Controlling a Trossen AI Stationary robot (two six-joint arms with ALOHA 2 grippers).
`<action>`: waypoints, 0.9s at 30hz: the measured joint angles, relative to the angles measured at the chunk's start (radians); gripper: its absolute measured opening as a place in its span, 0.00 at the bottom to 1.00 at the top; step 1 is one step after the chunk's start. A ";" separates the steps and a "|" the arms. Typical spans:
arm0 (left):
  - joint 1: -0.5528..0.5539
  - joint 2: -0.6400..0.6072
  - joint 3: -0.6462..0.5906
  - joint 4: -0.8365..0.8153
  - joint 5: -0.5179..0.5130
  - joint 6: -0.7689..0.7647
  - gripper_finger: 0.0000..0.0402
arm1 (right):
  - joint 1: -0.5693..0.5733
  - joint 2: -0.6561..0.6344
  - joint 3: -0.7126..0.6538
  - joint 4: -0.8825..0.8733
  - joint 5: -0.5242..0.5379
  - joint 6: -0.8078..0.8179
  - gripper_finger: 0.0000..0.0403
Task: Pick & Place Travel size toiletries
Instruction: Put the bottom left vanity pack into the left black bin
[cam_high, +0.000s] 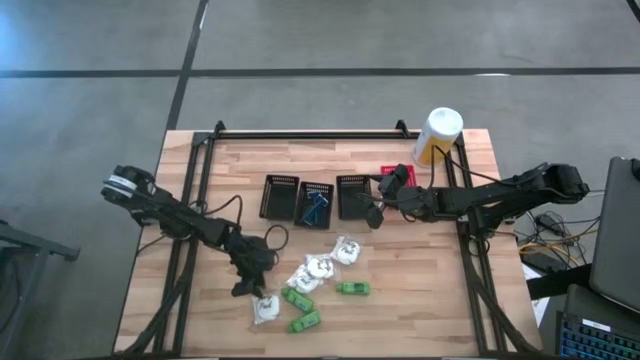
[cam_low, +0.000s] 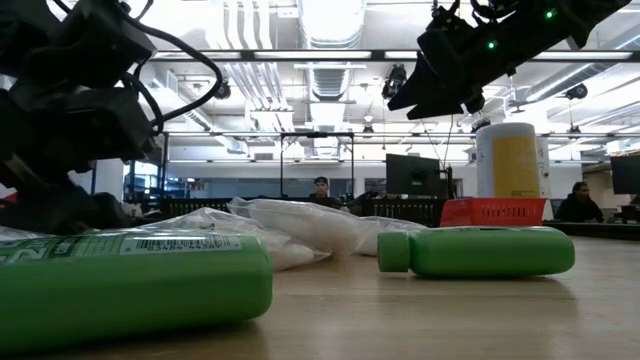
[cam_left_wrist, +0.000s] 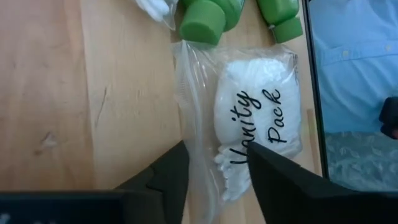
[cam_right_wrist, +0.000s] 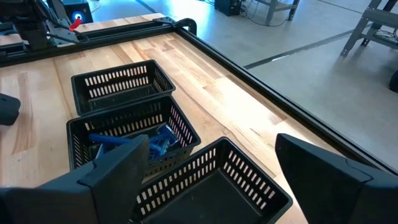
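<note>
Small toiletries lie on the table's near middle: white clear-wrapped packs (cam_high: 347, 250) (cam_high: 312, 272) and green bottles (cam_high: 352, 288) (cam_high: 305, 322). One pack, lettered "Vanity Pack" (cam_left_wrist: 258, 118) (cam_high: 265, 310), lies flat on the wood. My left gripper (cam_high: 245, 285) (cam_left_wrist: 217, 180) is open over that pack's end, a finger on either side of it. My right gripper (cam_high: 375, 215) (cam_right_wrist: 211, 186) hangs wide open and empty above the rightmost black basket (cam_right_wrist: 211, 180). The middle black basket holds blue items (cam_right_wrist: 143, 143). My left gripper comes down at the "Vanity Pack" from above, and its fingers (cam_left_wrist: 280, 180) stand over the clear wrap's end (cam_left_wrist: 199, 155). One finger covers part of the pack. I cannot tell whether the fingers touch it. The pack lies flat on the table.
Three black mesh baskets (cam_high: 280, 196) (cam_high: 316, 203) (cam_high: 352, 197) stand in a row mid-table, with a red basket (cam_high: 397, 175) and a tall white-and-yellow canister (cam_high: 438, 135) behind them on the right. Two green bottles (cam_left_wrist: 205, 18) (cam_left_wrist: 283, 15) lie close beyond the pack.
</note>
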 joint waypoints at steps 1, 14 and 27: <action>0.000 0.000 0.000 0.000 0.000 0.004 0.38 | 0.000 0.000 0.000 0.000 0.000 0.000 0.86; 0.000 0.000 0.000 0.010 -0.007 0.064 0.11 | 0.000 0.000 0.000 0.002 0.000 0.000 0.80; 0.008 -0.007 0.003 -0.036 -0.052 0.101 0.01 | 0.000 0.000 0.000 0.003 0.000 0.000 0.72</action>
